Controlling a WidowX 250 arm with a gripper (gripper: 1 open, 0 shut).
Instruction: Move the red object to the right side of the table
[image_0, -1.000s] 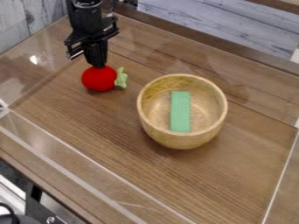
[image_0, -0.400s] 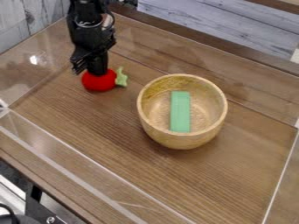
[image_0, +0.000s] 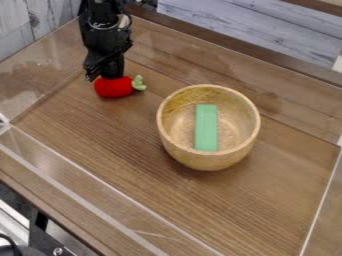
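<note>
Desk of brown wood is seen under all the things, and its right side, where the red object must be brought, is not yet reached. The wooden bowl is placed right of the middle, and no change in its position is noticed. By it, the straight way to the right is partly blocked, so a path around it or above it would probably be needed.

The dark pincer has been lowered a little over the last second and is now set at the far edge of the red object. It is closed, but whether anything is gripped between its fingers cannot be told. The green block is kept inside the bowl, untouched.

The red object is found in the far left part of the desk, well to the left of the bowl. It has been turned slightly: its pale leafy tip, which was pointed to the right, is now directed more to the far side. From this it may be judged that the thing has been pressed or nudged, with little progress made. If it is not held firmly, it could easily be rolled away.
</note>
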